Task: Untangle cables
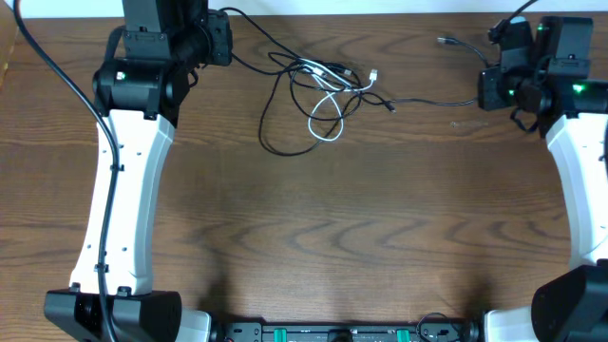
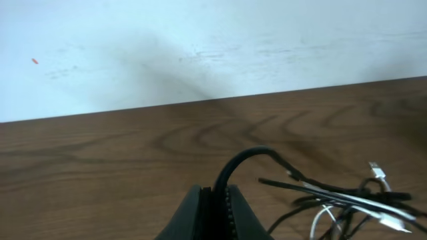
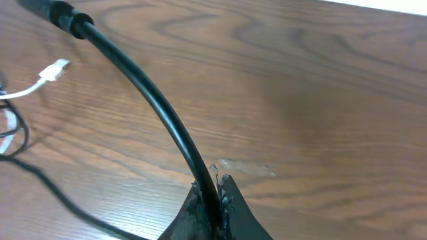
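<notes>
The cables (image 1: 323, 87) lie as a tangle of thin black cords and a white cord at the table's back middle. My left gripper (image 1: 230, 44) sits left of the tangle, shut on a black cable (image 2: 248, 157) that arches out of its jaws (image 2: 217, 199) toward the knot (image 2: 347, 201). To the right of the tangle, my right gripper (image 1: 481, 91) is shut on another black cable (image 3: 143, 87). That cable rises from its jaws (image 3: 213, 190) to a thick plug end (image 3: 50, 10). A white plug (image 3: 53, 70) lies on the wood nearby.
The grey-tipped plug end (image 1: 446, 41) of the cable in my right gripper is up in the air at the back right near the right arm. The wooden table (image 1: 342, 228) meets a white wall (image 2: 200, 47) just behind the cables. Both white arms stand along the table's left and right sides.
</notes>
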### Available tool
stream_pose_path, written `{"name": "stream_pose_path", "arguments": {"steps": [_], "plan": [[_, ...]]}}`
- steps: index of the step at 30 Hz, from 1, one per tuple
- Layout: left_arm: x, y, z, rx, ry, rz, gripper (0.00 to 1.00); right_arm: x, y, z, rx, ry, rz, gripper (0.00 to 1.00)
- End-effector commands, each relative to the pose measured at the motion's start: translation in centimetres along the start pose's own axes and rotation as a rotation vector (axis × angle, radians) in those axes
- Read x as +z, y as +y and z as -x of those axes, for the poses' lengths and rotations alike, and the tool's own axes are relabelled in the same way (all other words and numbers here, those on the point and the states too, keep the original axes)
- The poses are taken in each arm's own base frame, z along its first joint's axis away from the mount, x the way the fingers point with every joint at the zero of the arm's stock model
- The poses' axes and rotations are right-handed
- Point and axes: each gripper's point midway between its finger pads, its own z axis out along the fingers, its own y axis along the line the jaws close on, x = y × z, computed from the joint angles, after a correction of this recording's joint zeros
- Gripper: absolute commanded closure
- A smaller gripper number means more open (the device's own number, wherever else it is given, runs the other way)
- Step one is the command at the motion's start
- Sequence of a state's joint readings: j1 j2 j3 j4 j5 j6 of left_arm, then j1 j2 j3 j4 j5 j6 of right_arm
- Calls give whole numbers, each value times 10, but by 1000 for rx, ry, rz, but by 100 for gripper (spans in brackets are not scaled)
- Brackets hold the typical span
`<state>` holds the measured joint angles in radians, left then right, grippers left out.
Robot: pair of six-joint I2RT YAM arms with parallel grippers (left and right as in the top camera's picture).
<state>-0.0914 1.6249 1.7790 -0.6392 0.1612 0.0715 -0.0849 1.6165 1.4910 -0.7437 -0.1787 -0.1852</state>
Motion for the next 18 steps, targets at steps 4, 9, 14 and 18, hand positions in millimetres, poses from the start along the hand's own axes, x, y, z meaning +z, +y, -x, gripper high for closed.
{"name": "stream_pose_path", "arguments": {"steps": [4, 9, 14, 18], "plan": [[-15, 33, 13, -39, -51, 90, 92, -28, -59, -7, 79, -22, -140, 99], [-18, 62, 12, -72, -51, 142, 92, -56, -91, -8, 133, -68, -209, 99], [-22, 87, 10, -99, -54, 187, 92, -77, -109, -7, 168, -113, -238, 99], [-23, 90, 10, -103, -54, 192, 92, -85, -120, -9, 186, -127, -263, 99]]}}
